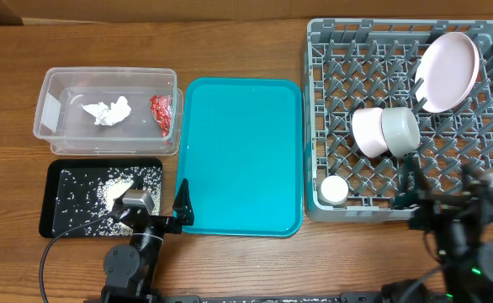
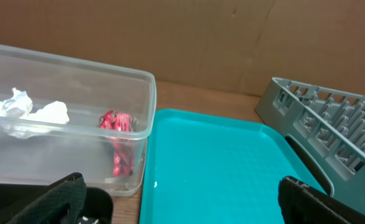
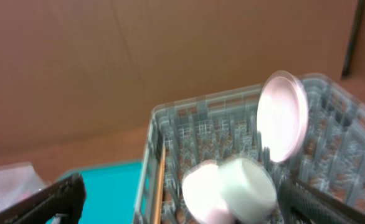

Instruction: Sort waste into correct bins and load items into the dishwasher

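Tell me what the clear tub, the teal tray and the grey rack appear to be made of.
Clear tub: likely thin glossy plastic; the tissue shows through its wall. Teal tray: probably moulded plastic, smooth with a soft sheen and raised rounded rim. Grey rack: seemingly rigid matte plastic, moulded as a lattice with pegs.

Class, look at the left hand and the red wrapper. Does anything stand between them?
Yes. The red wrapper lies inside the clear tub, so the tub's clear wall stands between it and the open left hand. The tub has no lid, so nothing visible blocks it from above.
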`<state>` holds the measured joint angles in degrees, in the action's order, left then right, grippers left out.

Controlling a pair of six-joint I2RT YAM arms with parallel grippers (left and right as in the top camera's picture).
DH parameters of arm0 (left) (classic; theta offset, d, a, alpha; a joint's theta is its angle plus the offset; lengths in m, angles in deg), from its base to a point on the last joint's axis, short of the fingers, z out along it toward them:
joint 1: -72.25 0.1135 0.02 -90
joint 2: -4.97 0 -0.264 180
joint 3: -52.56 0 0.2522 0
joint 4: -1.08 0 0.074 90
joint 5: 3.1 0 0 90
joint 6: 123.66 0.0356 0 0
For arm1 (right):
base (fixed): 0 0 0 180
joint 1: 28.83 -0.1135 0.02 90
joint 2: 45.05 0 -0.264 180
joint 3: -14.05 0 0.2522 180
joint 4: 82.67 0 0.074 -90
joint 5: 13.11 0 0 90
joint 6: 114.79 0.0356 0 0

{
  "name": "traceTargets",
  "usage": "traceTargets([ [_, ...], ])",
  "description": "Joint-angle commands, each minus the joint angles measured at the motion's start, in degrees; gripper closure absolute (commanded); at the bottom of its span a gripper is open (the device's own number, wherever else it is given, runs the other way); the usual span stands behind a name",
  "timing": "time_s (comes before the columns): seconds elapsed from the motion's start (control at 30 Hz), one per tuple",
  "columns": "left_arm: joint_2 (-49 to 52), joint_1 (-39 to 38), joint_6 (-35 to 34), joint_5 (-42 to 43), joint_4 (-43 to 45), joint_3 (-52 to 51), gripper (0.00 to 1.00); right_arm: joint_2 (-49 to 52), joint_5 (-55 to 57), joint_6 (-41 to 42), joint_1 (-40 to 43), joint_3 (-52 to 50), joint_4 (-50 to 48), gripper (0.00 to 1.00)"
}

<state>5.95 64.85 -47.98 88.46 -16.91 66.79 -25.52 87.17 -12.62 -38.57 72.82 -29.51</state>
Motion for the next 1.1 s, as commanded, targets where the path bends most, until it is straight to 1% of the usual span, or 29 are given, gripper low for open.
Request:
traceTargets([
  [0.0, -0.3, 0.3, 1.5, 0.8, 0.0, -0.2, 0.00, -5.1, -5.2, -0.2, 1.6, -10.3, -4.5, 0.00],
  [0.17, -0.3, 0.3, 1.5, 0.8, 0.0, -0.2, 0.00, -12.6, -10.3, -0.2, 4.4, -25.6, -14.6, 0.00],
  [0.27, -0.3, 0.3, 1.5, 0.8, 0.0, -0.2, 0.00, -17.1, -10.5, -0.2, 6.2, -32.6, -19.8, 0.00],
  [0.33, -0.3, 0.3, 1.5, 0.8, 0.0, -0.2, 0.00, -19.5, -10.5, 0.0, 7.3, -35.8, -22.4, 0.00],
  [0.47, -0.3, 0.3, 1.5, 0.8, 0.0, -0.2, 0.00, -19.4, -10.5, 0.0, 9.4, -39.8, -27.2, 0.00],
  [0.57, -0.3, 0.3, 1.5, 0.8, 0.0, -0.2, 0.00, -19.4, -10.4, 0.0, 10.1, -44.4, -34.4, 0.00],
  [1.07, -0.3, 0.3, 1.5, 0.8, 0.0, -0.2, 0.00, -19.4, -9.8, 0.0, 10.1, -44.5, -34.7, 0.00],
])
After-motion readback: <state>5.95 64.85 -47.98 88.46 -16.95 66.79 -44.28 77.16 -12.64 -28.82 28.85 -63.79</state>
